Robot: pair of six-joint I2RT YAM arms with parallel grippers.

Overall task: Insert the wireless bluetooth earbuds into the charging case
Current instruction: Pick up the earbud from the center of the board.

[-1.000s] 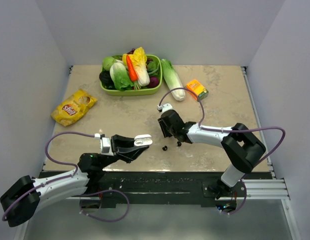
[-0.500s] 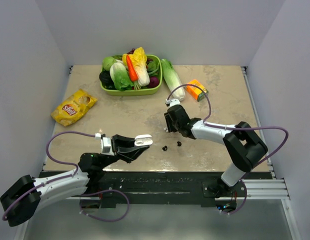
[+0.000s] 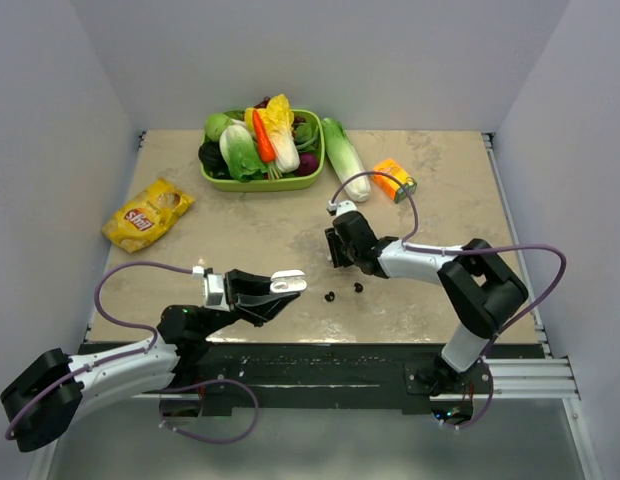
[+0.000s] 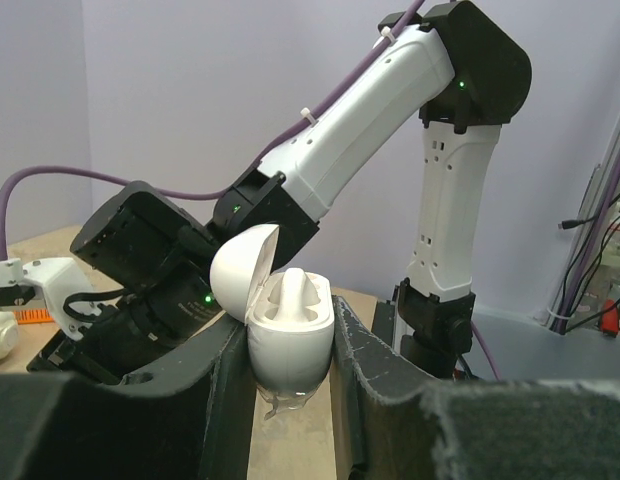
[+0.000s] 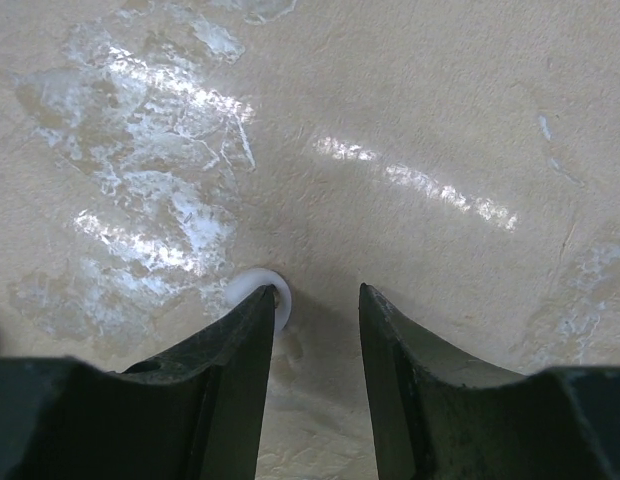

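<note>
charging case (image 4: 288,340) (lid open), vegetables (image 3: 252,140) in basket (image 3: 262,184)

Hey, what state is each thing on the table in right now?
Case: lid open, gripped.
Left end effector: shut on case.
Right end effector: open, holding nothing.
White bud: on table, just outside the jaws.
Black buds: loose on table.
Basket: heaped full.
</note>
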